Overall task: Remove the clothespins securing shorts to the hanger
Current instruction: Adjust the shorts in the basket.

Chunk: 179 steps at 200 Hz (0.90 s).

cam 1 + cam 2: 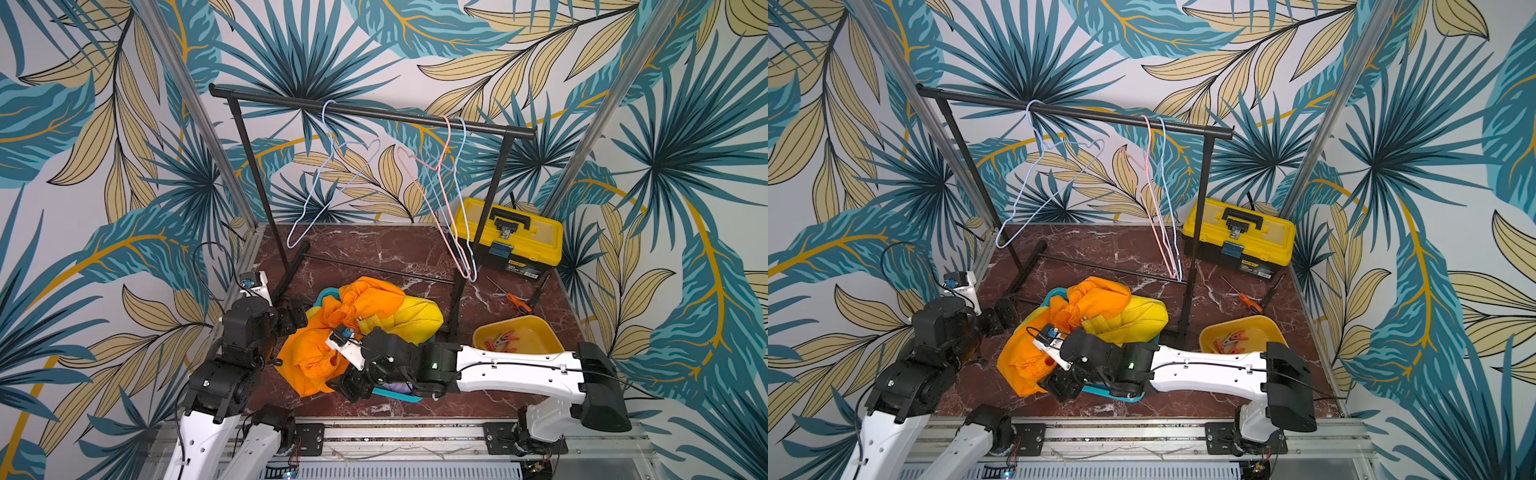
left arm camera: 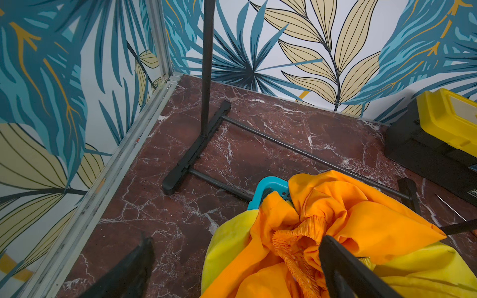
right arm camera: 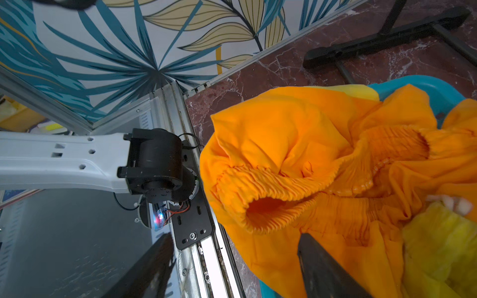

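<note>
Clothespins [image 1: 500, 341] (red and orange ones, as far as I can tell) are lying loose in the yellow bin [image 1: 542, 330] on the robot's right, well apart from the hangers [image 1: 449, 141], which are hanging bare on the rack [image 1: 374, 112]. Shorts are sitting heaped in a teal basket [image 1: 401, 397] at centre: orange pair [image 1: 313, 359] on top and spilling over the front, yellow pair [image 1: 413, 316] behind, a bit of lilac [image 1: 392, 387] showing under the right arm.

Right gripper [image 3: 233, 247] is hovering at the orange waistband w/ jaws apart and nothing between them. Left gripper [image 2: 236, 240] is standing wide apart too, empty, beside the pile.

Judging by that, the unpegging is looking nearly or fully finished. A small pale thing [image 3: 449, 203] is sitting at the yellow waistband; too blurred to call, but poss. a last peg. If so, the next move is calling for a squeeze on its tail ends, then a carry over to the bin.
</note>
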Each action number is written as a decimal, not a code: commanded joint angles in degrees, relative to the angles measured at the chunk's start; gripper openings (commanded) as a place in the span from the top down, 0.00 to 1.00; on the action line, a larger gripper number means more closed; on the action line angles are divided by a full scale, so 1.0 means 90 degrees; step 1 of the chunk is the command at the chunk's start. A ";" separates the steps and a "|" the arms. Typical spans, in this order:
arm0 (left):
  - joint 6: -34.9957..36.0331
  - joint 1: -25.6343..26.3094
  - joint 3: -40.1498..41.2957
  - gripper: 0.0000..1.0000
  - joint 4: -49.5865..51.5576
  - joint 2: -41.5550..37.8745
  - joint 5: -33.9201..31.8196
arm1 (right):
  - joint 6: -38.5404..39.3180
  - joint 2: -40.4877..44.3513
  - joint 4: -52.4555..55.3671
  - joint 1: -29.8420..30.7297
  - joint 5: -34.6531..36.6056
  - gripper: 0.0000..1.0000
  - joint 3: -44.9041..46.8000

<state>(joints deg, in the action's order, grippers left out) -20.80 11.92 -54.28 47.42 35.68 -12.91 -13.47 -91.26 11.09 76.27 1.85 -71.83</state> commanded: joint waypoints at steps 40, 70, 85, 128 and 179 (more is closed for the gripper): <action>0.0136 -0.0066 -0.0005 0.00 -0.0034 -0.0097 0.0223 | 0.0554 -0.0515 0.0251 0.0061 0.0145 0.28 -0.0388; 0.0142 -0.0070 0.0064 0.00 -0.0081 -0.0097 0.0254 | 0.0674 -0.0621 -0.0035 0.0061 0.0146 0.32 -0.0478; 0.0135 -0.0065 0.0093 0.00 -0.0100 -0.0064 0.0305 | 0.0744 -0.0637 -0.0132 0.0055 0.0190 0.32 -0.0487; 0.0139 -0.0073 0.0210 0.00 -0.0195 -0.0031 0.0379 | 0.0860 -0.0818 -0.0290 0.0059 0.0146 0.37 -0.0609; 0.0109 -0.0075 0.0283 0.00 -0.0229 0.0059 0.0535 | 0.0955 -0.0992 -0.0305 0.0061 0.0329 0.66 -0.0732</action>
<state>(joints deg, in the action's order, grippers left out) -20.12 11.73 -52.40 46.81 35.99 -9.15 -6.07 -99.70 9.30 76.62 3.11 -77.67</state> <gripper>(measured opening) 0.995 0.431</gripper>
